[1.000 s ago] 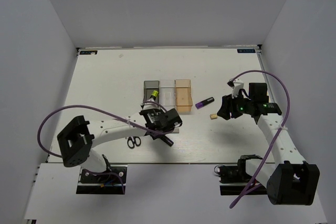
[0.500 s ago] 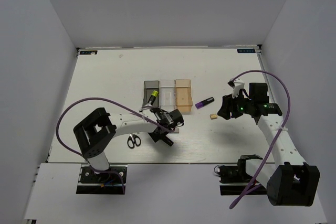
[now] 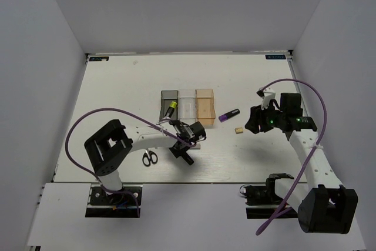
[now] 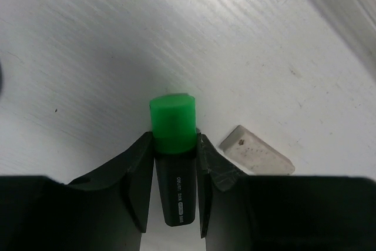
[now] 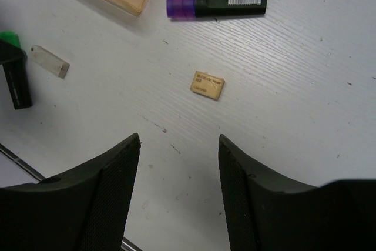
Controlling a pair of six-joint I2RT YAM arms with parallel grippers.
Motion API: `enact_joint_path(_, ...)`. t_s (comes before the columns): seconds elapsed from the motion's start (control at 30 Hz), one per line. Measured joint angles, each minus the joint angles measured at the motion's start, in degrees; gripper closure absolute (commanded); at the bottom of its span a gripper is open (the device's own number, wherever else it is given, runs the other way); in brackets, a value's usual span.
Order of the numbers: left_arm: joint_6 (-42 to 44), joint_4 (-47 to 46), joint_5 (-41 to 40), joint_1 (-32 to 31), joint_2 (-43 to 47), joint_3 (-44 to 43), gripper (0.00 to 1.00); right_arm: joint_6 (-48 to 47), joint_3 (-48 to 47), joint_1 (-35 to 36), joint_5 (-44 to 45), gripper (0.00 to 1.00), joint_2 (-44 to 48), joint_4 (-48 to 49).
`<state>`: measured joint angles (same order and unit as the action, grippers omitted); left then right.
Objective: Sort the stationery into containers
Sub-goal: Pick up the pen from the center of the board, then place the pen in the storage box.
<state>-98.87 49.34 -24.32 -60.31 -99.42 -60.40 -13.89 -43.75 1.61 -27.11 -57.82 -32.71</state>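
leftmost, black scissors (image 3: 149, 157) lie on the desk (image 3: 117, 98). just right of them the left pincer (image 4: 174, 139) is clamped on the green highlighter (image 4: 172, 119), low at the desk, a grey eraser (image 4: 256, 152) just beside. further right lie the purple highlighter (image 5: 217, 3) and the tan block (image 5: 207, 84), apart; near them the right pincer (image 5: 179, 145) hangs, jaws apart.

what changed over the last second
The left gripper closed its jaws onto the green highlighter as its arm folded inward. The right gripper, purple highlighter, tan block and scissors stayed put.
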Motion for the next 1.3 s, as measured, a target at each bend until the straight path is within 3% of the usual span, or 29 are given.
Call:
enact_joint_path(0.23, 8.0, 1.7, -0.2, -0.7, 5.3, 1.0, 1.00, 0.1, 0.0, 0.0, 0.1, 0.41, 0.5, 0.0)
enact_joint_path(0.43, 21.8, 4.6, -6.9, 0.4, 11.3, -8.1, 1.00, 0.1, 0.0, 0.0, 0.1, 0.41, 0.5, 0.0)
enact_joint_path(0.63, 41.4, 1.4, -10.4, 10.5, 12.4, -12.9, 1.00, 0.0, 0.0, 0.0, 0.0, 0.42, 0.5, 0.0)
enact_joint_path(0.87, 61.7, -3.1, -9.0, 24.3, 2.0, -23.4, 1.00, -0.1, 0.0, 0.0, -0.2, 0.46, 0.5, 0.0)
enact_joint_path(1.07, 69.6, -4.9, -7.0, 26.6, -9.1, -34.1, 0.97, -0.1, 0.0, 0.0, -0.2, 0.46, 0.5, 0.0)
enact_joint_path(1.3, 70.7, -5.0, -4.5, 27.0, -13.5, -34.1, 0.64, -0.2, 0.0, 0.0, -0.2, 0.31, 0.5, 0.0)
